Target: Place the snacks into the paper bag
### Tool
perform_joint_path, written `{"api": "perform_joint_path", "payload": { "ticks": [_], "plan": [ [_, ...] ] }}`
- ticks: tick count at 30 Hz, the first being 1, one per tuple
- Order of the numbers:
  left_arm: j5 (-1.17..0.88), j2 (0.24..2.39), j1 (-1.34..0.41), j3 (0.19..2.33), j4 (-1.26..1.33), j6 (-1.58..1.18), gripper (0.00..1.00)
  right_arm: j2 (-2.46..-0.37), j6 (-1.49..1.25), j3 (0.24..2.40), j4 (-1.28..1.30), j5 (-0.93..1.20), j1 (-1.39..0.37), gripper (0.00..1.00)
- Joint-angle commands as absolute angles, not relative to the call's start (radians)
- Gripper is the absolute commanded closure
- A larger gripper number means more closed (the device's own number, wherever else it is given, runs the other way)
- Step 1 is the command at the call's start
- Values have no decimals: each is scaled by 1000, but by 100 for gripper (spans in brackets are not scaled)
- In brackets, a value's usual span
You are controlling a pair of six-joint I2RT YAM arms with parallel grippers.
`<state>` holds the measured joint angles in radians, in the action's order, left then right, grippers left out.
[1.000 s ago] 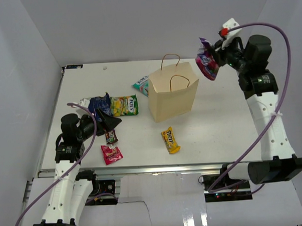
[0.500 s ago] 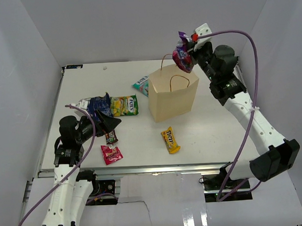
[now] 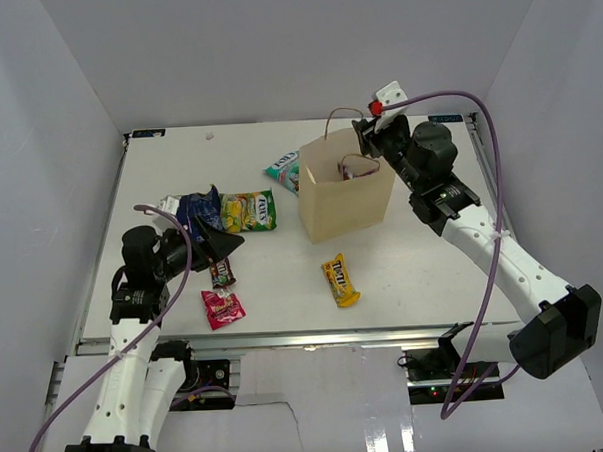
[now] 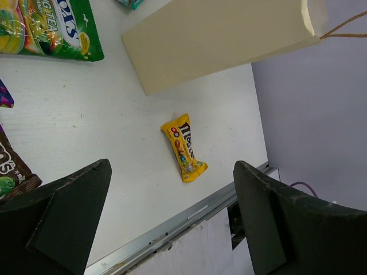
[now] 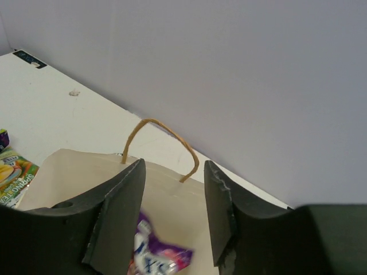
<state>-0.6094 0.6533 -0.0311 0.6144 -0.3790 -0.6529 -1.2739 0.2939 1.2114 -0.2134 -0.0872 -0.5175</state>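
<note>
The tan paper bag [image 3: 345,199] stands upright mid-table. My right gripper [image 3: 366,138] hovers over its mouth, open [image 5: 172,172]. The purple bag [image 5: 155,258] is blurred below the fingers, loose inside the paper bag [image 5: 172,197]. My left gripper [image 3: 222,244] is open and empty high over the table's left side, above the brown bar [image 3: 220,273]. The yellow candy bag [image 3: 340,280] lies in front of the paper bag and shows in the left wrist view [image 4: 183,148]. The pink-red packet [image 3: 223,308], dark blue bag [image 3: 196,213], green-yellow pack [image 3: 249,210] and teal packet [image 3: 281,171] lie on the table.
The table's near metal edge [image 4: 172,229] runs just below the left gripper. White walls enclose the table on three sides. The bag's loop handles [image 5: 163,137] stand up beside the right fingers.
My right gripper carried the purple bag left and down from beside the paper bag to over its mouth, then opened; the purple bag dropped inside. The left arm stayed still.
</note>
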Motion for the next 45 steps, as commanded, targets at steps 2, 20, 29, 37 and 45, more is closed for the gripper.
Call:
{"api": "perform_joint_path", "payload": {
  "ticks": [2,20,29,37,45],
  "plan": [
    [-644,690,-29,632,-328,-686,2,-1239,298,1212,-296,-91,-517,46],
    [-270,1118,-478,748,-337,-784,7,-1169,523,1353,601,635,-160,13],
    [-140,1514,-785,971,-324,-899,17,-1083,543,1100,698,701,24,12],
    [-40,1732,-959,1123,-375,-1060,18,-1091,546,990,693,726,104,12],
    [83,1799,-991,1155,-451,-1112,37,-1101,545,971,689,756,114,12]
  ]
}}
